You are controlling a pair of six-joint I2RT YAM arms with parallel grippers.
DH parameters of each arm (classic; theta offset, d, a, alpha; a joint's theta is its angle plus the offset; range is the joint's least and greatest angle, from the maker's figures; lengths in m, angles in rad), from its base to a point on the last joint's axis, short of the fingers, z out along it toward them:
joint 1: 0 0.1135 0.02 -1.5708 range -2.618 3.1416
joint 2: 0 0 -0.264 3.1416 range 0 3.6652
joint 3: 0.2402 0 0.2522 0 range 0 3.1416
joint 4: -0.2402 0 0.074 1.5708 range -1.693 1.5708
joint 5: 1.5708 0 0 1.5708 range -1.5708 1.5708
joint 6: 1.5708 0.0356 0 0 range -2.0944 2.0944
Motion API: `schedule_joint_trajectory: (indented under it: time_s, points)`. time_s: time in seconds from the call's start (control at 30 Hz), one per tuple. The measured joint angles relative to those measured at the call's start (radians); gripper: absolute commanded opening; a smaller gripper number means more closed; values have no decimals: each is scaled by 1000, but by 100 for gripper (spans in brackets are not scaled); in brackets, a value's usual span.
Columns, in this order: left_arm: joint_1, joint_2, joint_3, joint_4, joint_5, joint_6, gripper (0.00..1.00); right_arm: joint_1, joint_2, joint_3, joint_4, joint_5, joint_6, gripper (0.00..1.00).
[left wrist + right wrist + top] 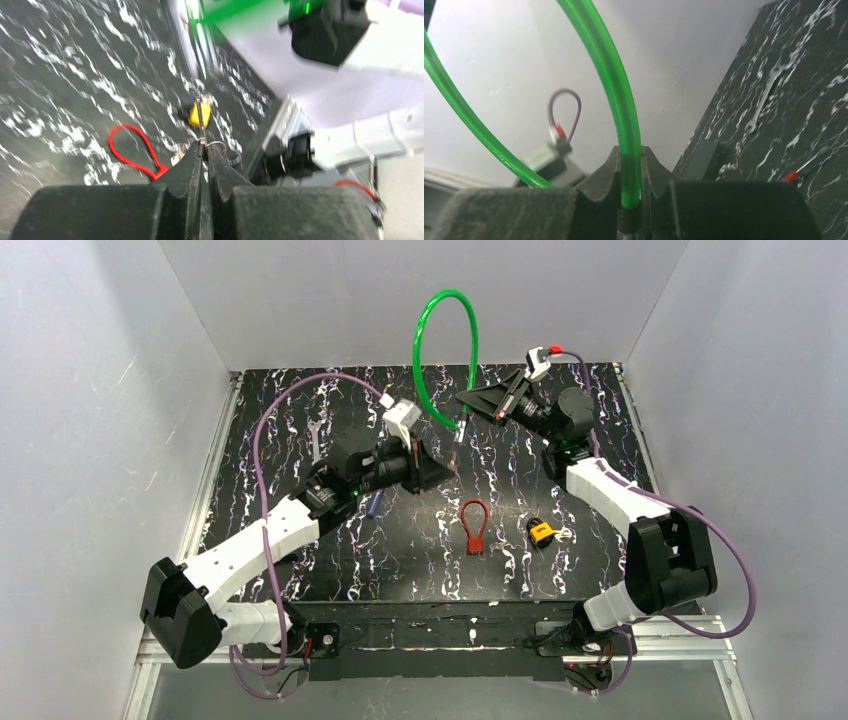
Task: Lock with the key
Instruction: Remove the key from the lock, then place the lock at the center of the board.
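My left gripper is shut on a thin silvery key with a small ring; the key sticks out beyond the fingertips in the left wrist view. It is held above the table, up and left of the yellow padlock. The padlock lies on the table right of centre and shows behind the key. A small silvery-white piece lies against the padlock's right side. My right gripper is raised at the back and shut on one end of a green cable loop.
The green loop arches up against the back wall. A red loop-shaped piece lies left of the padlock and also shows in the left wrist view. A spanner lies at the back left. A blue-handled screwdriver lies under my left arm.
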Motion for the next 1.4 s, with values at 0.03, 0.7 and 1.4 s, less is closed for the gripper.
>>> schedule_joint_trajectory:
  time_s: [0.03,0.7,1.4]
  points:
    - [-10,-5,-9,-8,2,0,0,-5,0,0,-7,11,2,1]
    - [8,-96,-107,-185,49,-6,0,-87,3,27,-158,118,-143,1]
    - [781,-386,-224,-286,168,-127,0,312,40,239,-1118,82,-1271,1]
